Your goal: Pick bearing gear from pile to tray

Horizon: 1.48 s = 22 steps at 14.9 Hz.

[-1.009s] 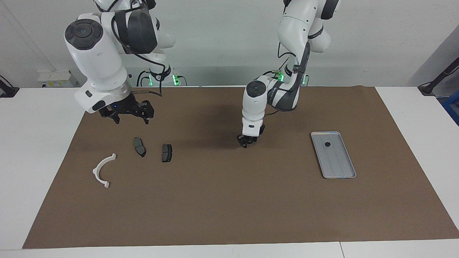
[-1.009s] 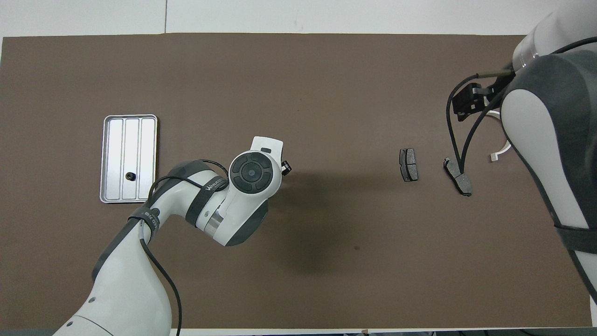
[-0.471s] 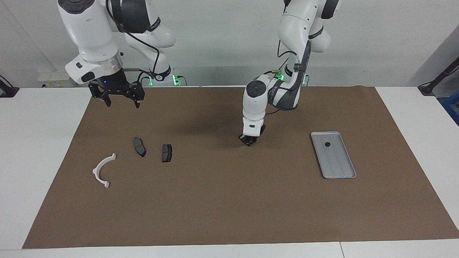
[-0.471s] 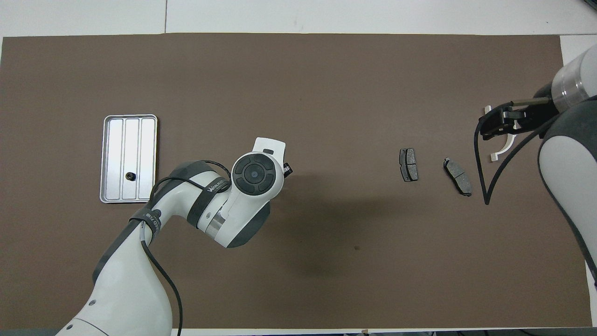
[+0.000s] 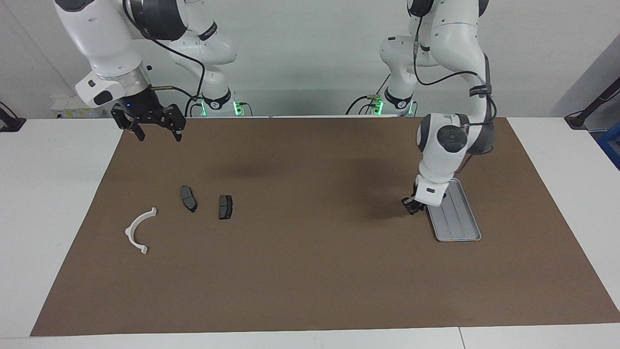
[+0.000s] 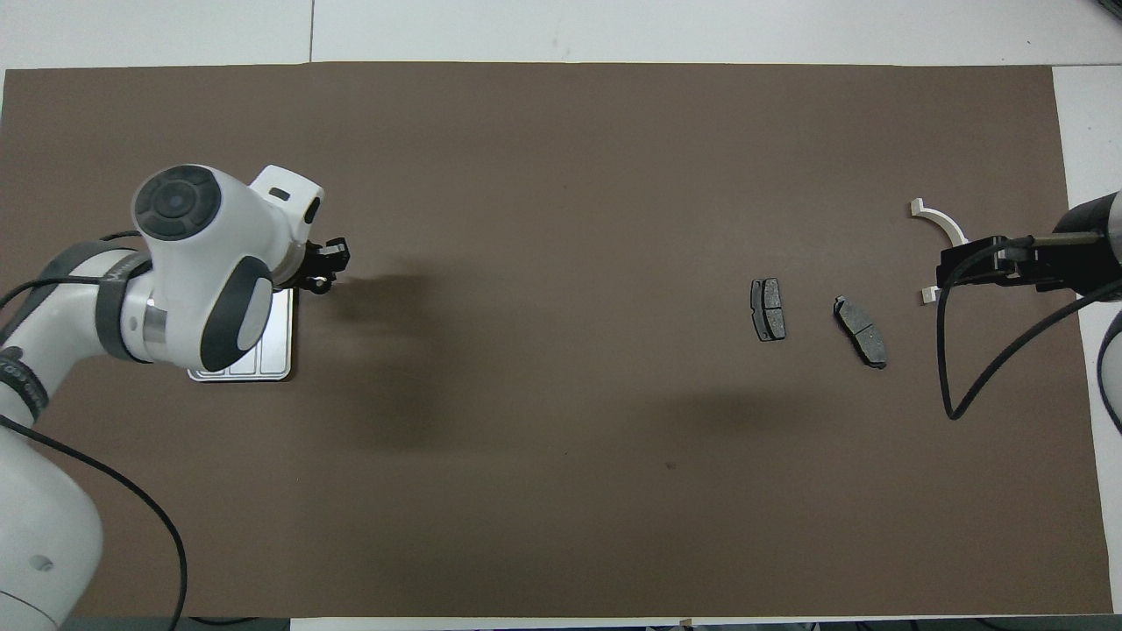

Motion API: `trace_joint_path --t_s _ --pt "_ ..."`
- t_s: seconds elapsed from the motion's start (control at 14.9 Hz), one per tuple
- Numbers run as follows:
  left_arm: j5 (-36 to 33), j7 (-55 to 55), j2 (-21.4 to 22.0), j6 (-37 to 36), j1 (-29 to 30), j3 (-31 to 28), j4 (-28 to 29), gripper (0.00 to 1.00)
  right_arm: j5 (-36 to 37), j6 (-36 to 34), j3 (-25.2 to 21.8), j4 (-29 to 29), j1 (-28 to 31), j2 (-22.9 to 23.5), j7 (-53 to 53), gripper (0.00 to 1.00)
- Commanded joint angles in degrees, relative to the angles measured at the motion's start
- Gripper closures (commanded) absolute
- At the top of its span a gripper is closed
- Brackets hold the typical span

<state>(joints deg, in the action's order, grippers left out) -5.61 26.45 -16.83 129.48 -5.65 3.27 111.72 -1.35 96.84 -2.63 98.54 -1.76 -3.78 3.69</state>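
The silver tray (image 5: 459, 224) (image 6: 263, 355) lies toward the left arm's end of the mat, and the left arm covers much of it. My left gripper (image 5: 413, 206) (image 6: 322, 272) hangs low over the mat just beside the tray's long rim. Its fingertips are shut on what looks like a tiny dark bearing gear (image 6: 319, 282). The pile lies toward the right arm's end: a white arc (image 5: 138, 230) (image 6: 941, 221) and two dark pads (image 5: 188, 198) (image 5: 225, 207) (image 6: 768, 309) (image 6: 861, 331). My right gripper (image 5: 158, 134) (image 6: 951, 273) waits open and raised over the mat's short edge on its own side.
A brown mat (image 5: 300, 271) covers most of the white table (image 5: 53, 194). The right arm's black cable (image 6: 951, 386) loops down near the pads in the overhead view.
My left gripper closed over the mat's middle, then swung across to the tray's side. The right gripper lifted and drew back from over the pads toward its base.
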Motion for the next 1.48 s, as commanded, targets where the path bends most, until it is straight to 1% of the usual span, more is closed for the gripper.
trace_joint_path --t_s 0.0,0.07,0.2,0.34,0.47,0.61,0.87,1.01,1.28,1.41 --pt "-0.46 -4.55 -1.26 -1.07 3.35 1.04 -4.13 1.00 -1.55 0.81 0.70 -2.99 2.19 1.49 -2.28 0.00" --pt "-0.37 -6.05 -1.97 -1.07 4.32 1.04 -5.02 1.00 -1.55 -0.23 0.78 -4.14 2.28 1.50 -2.63 0.00" --pt "-0.19 -9.64 -2.41 -0.02 6.25 1.04 -5.02 1.00 -1.20 -4.62 0.96 -5.38 1.94 1.41 -2.55 0.00" --pt "0.07 -12.03 -3.38 2.35 7.84 1.04 -4.67 1.00 -1.02 -7.09 0.96 -5.29 1.58 1.15 -2.46 0.00" --pt "0.07 -12.21 -4.70 3.32 7.93 0.95 -4.59 1.00 -0.32 -8.50 0.96 -5.21 1.58 0.97 -2.46 0.00" --pt "0.07 -12.13 -4.96 4.12 7.85 0.95 -4.41 1.00 1.43 -8.42 0.96 -5.12 1.49 0.88 -2.55 0.00" --pt "0.07 -12.30 -5.23 5.25 7.85 0.95 -2.66 1.00 1.53 -7.19 1.49 -5.12 1.49 0.97 -2.64 0.00" --pt "0.07 -12.21 -5.23 6.92 7.85 0.95 -1.34 1.00 1.00 -4.31 1.49 -4.77 1.32 0.97 -2.46 0.00" --pt "0.07 -12.30 -5.23 6.40 8.02 0.95 -1.33 1.00 1.18 -4.64 1.49 -4.68 1.32 0.88 -2.37 0.00" --pt "0.07 -13.52 -5.23 6.31 8.72 0.95 -1.33 1.00 1.70 -3.68 1.49 -5.02 1.32 0.97 -2.55 0.00"
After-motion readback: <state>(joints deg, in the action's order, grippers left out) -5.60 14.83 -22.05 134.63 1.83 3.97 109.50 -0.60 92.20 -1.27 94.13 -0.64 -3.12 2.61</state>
